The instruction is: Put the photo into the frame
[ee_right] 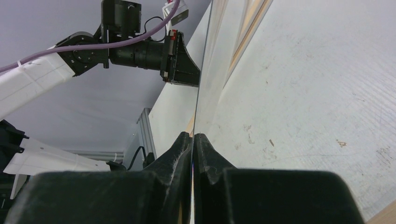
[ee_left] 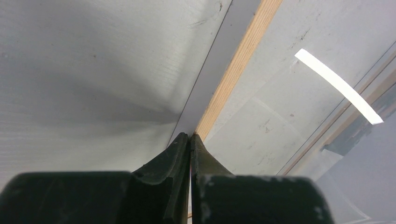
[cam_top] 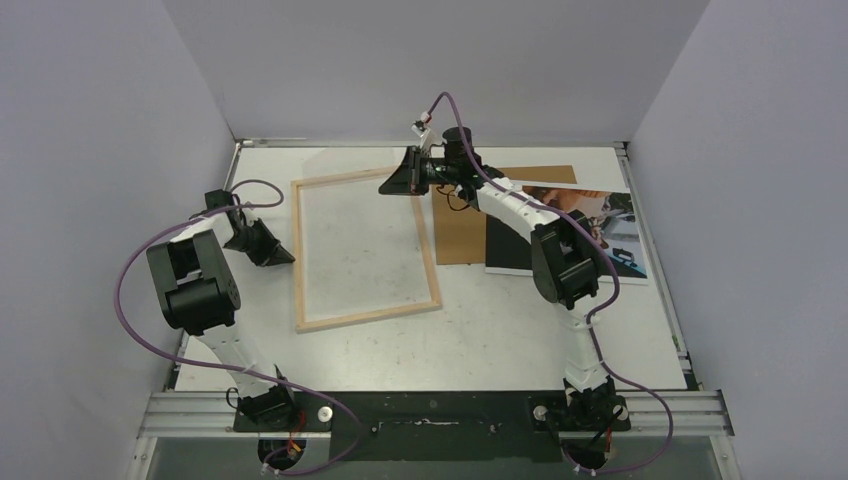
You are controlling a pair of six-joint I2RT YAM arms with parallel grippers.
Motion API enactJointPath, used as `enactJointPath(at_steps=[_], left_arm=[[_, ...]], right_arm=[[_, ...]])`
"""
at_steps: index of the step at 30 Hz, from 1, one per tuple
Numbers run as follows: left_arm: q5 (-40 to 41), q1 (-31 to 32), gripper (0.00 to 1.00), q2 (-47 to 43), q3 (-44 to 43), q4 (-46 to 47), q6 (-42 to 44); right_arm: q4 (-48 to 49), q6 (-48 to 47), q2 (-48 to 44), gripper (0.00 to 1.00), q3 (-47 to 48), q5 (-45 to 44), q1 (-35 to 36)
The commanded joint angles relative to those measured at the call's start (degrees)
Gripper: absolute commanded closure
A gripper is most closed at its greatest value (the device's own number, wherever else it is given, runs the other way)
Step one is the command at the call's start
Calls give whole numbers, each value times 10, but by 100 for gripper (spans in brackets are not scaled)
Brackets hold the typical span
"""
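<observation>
The frame (cam_top: 370, 313) lies back-up at the left-centre of the bench (cam_top: 500, 330), with a clear sheet (ee_left: 289, 121) across its opening. The right claw (cam_top: 386, 187) is at the frame's far right corner, jaws together and clamped on the thin edge of the sheet. The left claw (cam_top: 289, 257) is at the frame's left rail with its jaws together. You cannot tell from these views whether it also pinches the sheet or only rests at the rail. The photo (cam_top: 625, 240) lies flat at the right of the bench, well apart from the frame and partly over the brown board (cam_top: 460, 235), and neither claw touches it. Treat the task as at an early stage: only the sheet is being handled at the frame. You have yet to seat the sheet, pick up the photo, carry it left and lay it into the opening.
</observation>
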State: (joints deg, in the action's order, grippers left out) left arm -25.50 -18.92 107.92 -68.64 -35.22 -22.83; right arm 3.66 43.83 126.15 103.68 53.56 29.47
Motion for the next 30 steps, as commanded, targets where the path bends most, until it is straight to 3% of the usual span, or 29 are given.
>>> enactJointPath(at_steps=[1,16,25,30], left_arm=[[22,1,99,23,-15,6,13],[33,-5,99,-3,-33,-1,-4],[73,-22,93,-75,-62,-10,-30],[144,-29,88,-116,-74,-27,-52]], right_arm=[[68,37,-11,100,19,13,2],[163,166,-6,100,17,11,2],[171,204,-44,100,24,14,8],[136,217,-63,100,36,0,28]])
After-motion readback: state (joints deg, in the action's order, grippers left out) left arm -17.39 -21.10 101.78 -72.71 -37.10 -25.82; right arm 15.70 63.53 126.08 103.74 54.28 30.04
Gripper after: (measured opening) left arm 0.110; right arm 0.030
